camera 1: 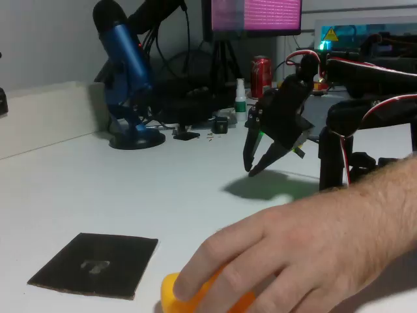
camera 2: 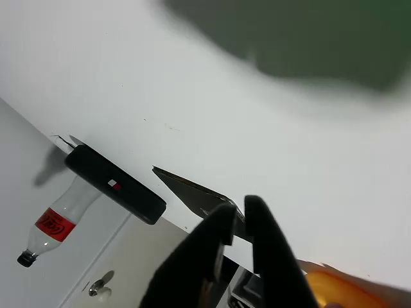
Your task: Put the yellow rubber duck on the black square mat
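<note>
My gripper [camera 1: 249,171] hangs above the white table [camera 1: 130,189] at right-centre of the fixed view, tips pointing down and a bit left, well apart from everything on the table; fingers [camera 2: 257,218] in the wrist view sit close together w/ just a thin gap, nothing between them, so narrow and empty. The yellow rubber duck [camera 1: 171,293] is at the bottom edge of the fixed view, near-front of the table, mostly covered by a person's hand [camera 1: 293,254] that reaches in from the right and rests over it; only a yellow-orange patch shows at the hand's left side, so I can't tell which way the duck faces or how its long axis runs. An orange blur [camera 2: 340,289] at the bottom right of the wrist view is prob the same duck. The black square mat [camera 1: 98,264] lies flat just left of the duck, separate from it, bare except for a pale mark at its centre; edges face roughly toward and away from the camera. Containers: a red can [camera 1: 261,75] stands at the back by a small bottle [camera 1: 240,98], contents not visible. A blue mic [camera 1: 127,72] stands back left.
</note>
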